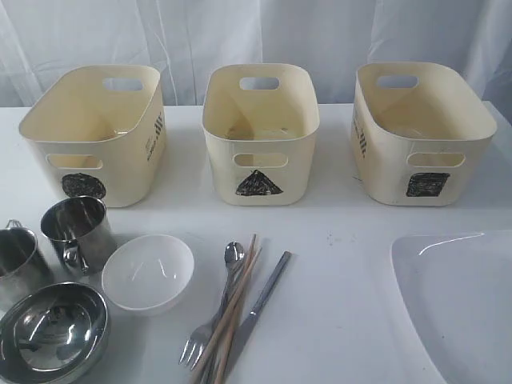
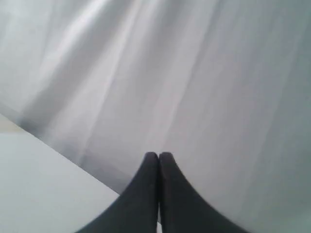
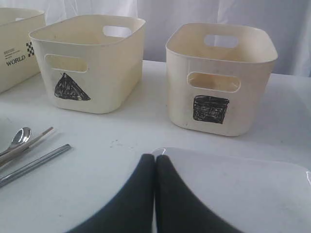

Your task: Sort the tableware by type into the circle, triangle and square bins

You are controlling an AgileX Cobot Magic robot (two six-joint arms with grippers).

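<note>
**Bins, qty 3.** Cream plastic tubs w/ cut-out handles stood in a row at the back of the white table, before a white curtain. The black-circle bin was at L, the black-triangle bin at centre and the black-square bin at R, ea. apart from the next. All tableware lay on the table, outside the bins.

**Steel mugs, qty 2.** Both stood upright at front-L. The first steel mug stood in front of the circle bin. The second steel mug was partly cut off at the L edge of the exterior view.

**Round steel bowl.** Upright at the front-L corner, just beside the second mug.

**Small white bowl.** Upright btwn the steel bowl and the cutlery, just beside the first mug.

**Cutlery.** Grouped at front-centre, in front of the triangle bin.
- The steel spoon had its bowl toward the bins.
- The steel fork had its tines toward the front.
- The wooden chopsticks lay diagonally over both.
- The steel knife lay just beside the group on its R.

**Large white rounded-square plate.** At front-R, in front of the square bin, cut off by the frame.

**Left gripper.** Its black fingers were pressed together w/ nothing btwn them. It was seen against the curtain, w/ a table corner to one side.

**Right gripper.** Its black fingers were pressed together and held nothing. The tips were well above the table. There was no contact w/ the plate.
</note>
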